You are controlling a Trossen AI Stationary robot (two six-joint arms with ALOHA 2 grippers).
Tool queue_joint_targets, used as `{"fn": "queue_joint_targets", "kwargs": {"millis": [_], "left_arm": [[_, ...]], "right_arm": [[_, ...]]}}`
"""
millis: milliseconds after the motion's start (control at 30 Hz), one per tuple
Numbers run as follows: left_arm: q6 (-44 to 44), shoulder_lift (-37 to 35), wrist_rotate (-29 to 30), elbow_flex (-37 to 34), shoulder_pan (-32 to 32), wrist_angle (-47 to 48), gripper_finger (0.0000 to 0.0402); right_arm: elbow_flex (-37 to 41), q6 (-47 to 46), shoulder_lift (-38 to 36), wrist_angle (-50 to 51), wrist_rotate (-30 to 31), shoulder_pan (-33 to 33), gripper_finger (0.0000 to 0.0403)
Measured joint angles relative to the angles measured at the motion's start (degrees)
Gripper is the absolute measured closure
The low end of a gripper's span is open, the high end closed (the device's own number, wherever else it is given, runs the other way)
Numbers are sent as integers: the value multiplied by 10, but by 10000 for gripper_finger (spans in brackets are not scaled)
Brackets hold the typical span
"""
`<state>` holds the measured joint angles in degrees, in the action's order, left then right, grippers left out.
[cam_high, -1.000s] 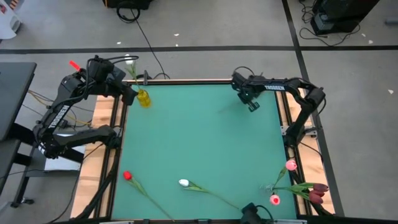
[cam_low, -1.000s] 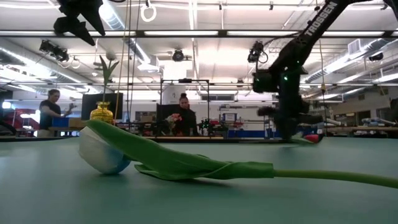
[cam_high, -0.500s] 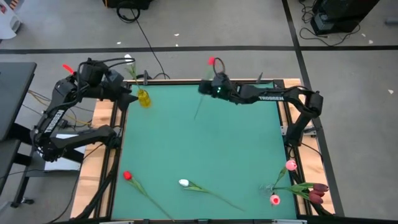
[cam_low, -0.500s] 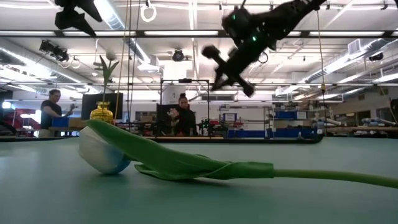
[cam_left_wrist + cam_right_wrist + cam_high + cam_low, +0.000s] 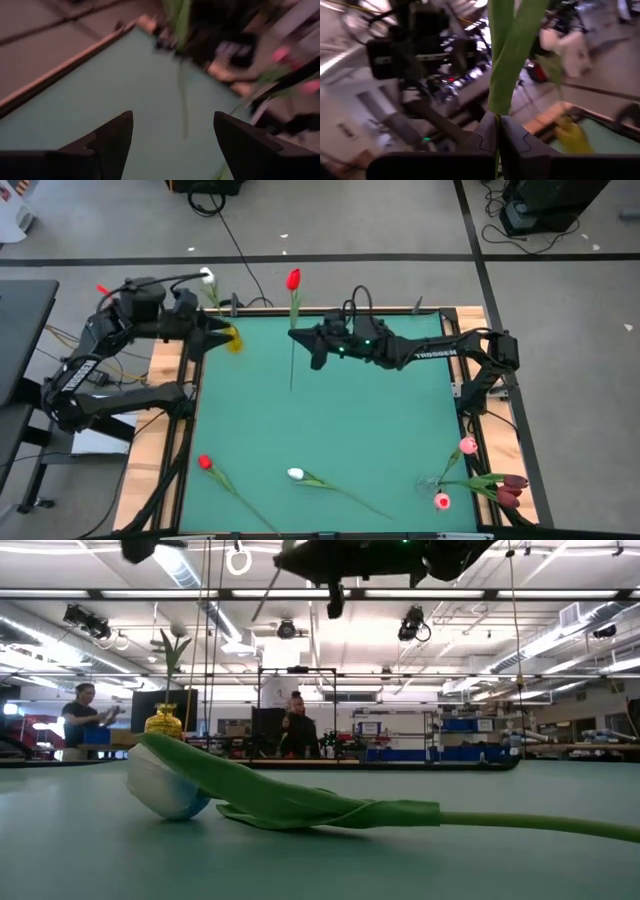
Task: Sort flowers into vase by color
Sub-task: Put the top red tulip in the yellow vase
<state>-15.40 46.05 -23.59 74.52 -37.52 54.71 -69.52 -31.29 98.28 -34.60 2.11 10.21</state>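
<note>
My right gripper (image 5: 303, 340) reaches over the far middle of the table, shut on a red tulip (image 5: 293, 279) carried high above the green mat. Its green stem and leaf (image 5: 507, 55) rise from the fingers in the right wrist view. A yellow vase (image 5: 231, 338) stands at the far left corner with a white tulip (image 5: 207, 277) in it. My left gripper (image 5: 172, 117) is open, hovering beside the vase (image 5: 165, 722). On the near part of the mat lie a red tulip (image 5: 205, 463), a white tulip (image 5: 296, 474) and pink and maroon tulips (image 5: 468, 446). My right gripper pinches the red tulip's stem (image 5: 497, 119) between its two fingers, near the stem's middle (image 5: 292, 330). The fingers come roughly level from the table's right and lie across the stem. The tulip is lifted clear, its head toward the far edge and its lower end (image 5: 290, 383) free.
The white tulip (image 5: 165, 790) lies across the near foreground of the low view. Pink and maroon tulips (image 5: 510, 488) are bunched at the near right corner. Wooden rails (image 5: 170, 430) border the mat. People stand in the room beyond the table (image 5: 80, 718).
My right gripper has swung from the far right of the table toward the far left, toward the vase, rising as it went and tipping from pointing down to roughly level. The red tulip travels with it, its head now past the far edge.
</note>
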Motion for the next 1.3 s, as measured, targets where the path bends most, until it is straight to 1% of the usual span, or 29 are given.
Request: {"fn": "queue_joint_targets", "kwargs": {"millis": [100, 233, 333, 500, 600, 800, 967, 1033, 1100, 1167, 1300], "left_arm": [[-33, 8, 2, 0, 41, -90, 118], [-59, 42, 17, 0, 104, -208, 118], [-59, 74, 40, 0, 145, -260, 118], [-59, 128, 57, 0, 185, -295, 118], [-59, 158, 59, 0, 200, -308, 118], [-45, 199, 59, 0, 208, -352, 118], [-44, 209, 59, 0, 208, -381, 125], [-36, 208, 59, 0, 208, -393, 144], [-28, 208, 58, 0, 208, -392, 180], [-18, 208, 58, 0, 208, -390, 229], [9, 208, 45, 0, 208, -390, 350]], "right_arm": [[0, 14, 0, -34, -34, -7, 394], [0, 28, 0, -62, -80, -13, 394], [0, 39, 0, -89, -115, -15, 394], [0, 41, 0, -132, -140, -15, 394], [0, 41, 0, -134, -146, -15, 394], [0, 41, 0, -129, -176, -15, 394], [0, 41, 0, -127, -187, -15, 394], [0, 41, 0, -123, -187, -15, 394], [0, 41, 0, -123, -187, -15, 394], [0, 41, 0, -125, -187, -15, 394], [0, 40, 0, -116, -187, -13, 393]]}}
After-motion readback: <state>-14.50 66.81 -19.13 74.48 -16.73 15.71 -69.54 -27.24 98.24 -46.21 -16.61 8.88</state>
